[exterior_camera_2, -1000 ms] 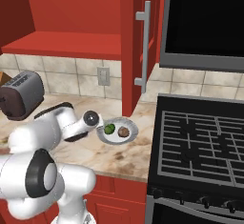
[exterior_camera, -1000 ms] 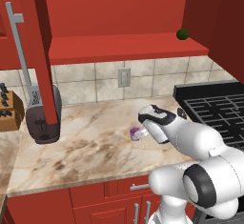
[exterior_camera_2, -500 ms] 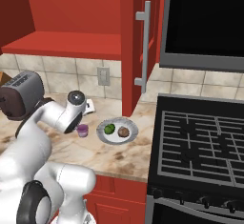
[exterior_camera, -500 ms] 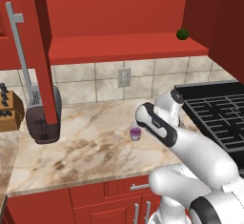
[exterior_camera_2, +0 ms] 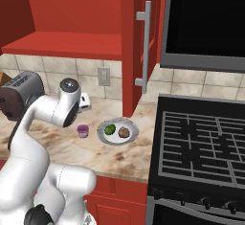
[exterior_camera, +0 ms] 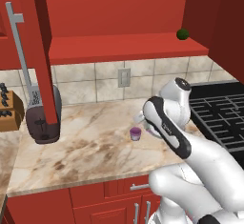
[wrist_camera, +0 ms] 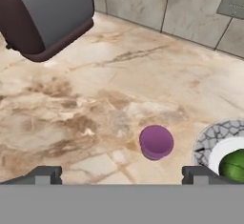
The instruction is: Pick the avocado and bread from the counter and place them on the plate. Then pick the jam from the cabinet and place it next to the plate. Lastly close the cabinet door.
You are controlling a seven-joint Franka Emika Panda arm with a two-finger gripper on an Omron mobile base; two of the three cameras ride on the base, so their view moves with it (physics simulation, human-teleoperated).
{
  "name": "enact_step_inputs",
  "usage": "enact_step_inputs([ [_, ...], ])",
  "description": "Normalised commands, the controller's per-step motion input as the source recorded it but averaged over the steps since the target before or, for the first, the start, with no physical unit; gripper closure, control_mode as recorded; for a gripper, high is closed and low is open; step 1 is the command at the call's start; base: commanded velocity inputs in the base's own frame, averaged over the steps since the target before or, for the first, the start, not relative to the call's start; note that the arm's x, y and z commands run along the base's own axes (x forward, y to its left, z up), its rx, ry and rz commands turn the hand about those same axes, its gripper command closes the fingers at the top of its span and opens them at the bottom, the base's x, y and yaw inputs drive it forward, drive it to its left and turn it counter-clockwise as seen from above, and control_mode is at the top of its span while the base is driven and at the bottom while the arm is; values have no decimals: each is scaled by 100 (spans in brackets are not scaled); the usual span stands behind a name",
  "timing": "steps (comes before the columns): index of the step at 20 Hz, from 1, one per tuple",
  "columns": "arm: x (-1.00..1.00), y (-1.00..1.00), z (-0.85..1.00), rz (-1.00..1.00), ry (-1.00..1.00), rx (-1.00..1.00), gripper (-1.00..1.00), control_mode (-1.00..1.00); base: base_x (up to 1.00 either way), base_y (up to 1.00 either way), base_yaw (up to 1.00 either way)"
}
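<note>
The jam (exterior_camera_2: 83,131) stands upright on the counter (exterior_camera_2: 119,156), just left of the plate (exterior_camera_2: 118,140) and apart from it. On the plate lie the avocado (exterior_camera_2: 110,129) and the bread (exterior_camera_2: 124,132). My gripper (exterior_camera_2: 84,100) hovers open above and behind the jar, holding nothing. In the hand view the jam (wrist_camera: 156,142) sits between and beyond the two fingertips (wrist_camera: 45,173), with the plate's rim (wrist_camera: 208,139) and the avocado (wrist_camera: 236,166) at right. From the left, the jam (exterior_camera: 136,133) shows beside my arm, which hides the plate. The cabinet door (exterior_camera: 40,51) stands open.
A toaster (exterior_camera: 43,118) and a knife block (exterior_camera: 7,111) stand at the counter's left. A dark green ball (exterior_camera: 181,34) rests on the cabinet shelf (exterior_camera: 119,51). The stove (exterior_camera_2: 201,147) adjoins the counter on the right, under the microwave (exterior_camera_2: 206,23). A second door's handle (exterior_camera_2: 143,47) hangs above the plate.
My hand has lifted up and back from the jam, which stays standing on the counter beside the plate. The jaws stayed open throughout.
</note>
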Motion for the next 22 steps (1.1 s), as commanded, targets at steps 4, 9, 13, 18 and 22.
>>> enact_step_inputs([
  [4,-74,0,22,0,0,0,-100,-100,0,0,0],
  [9,-71,0,31,0,0,0,-100,-100,0,0,0],
  [13,-60,0,44,0,0,0,-100,-100,0,0,0],
  [18,-60,0,63,0,-5,0,-100,-100,0,0,0],
  [22,-64,0,59,0,-7,0,-100,-100,0,0,0],
])
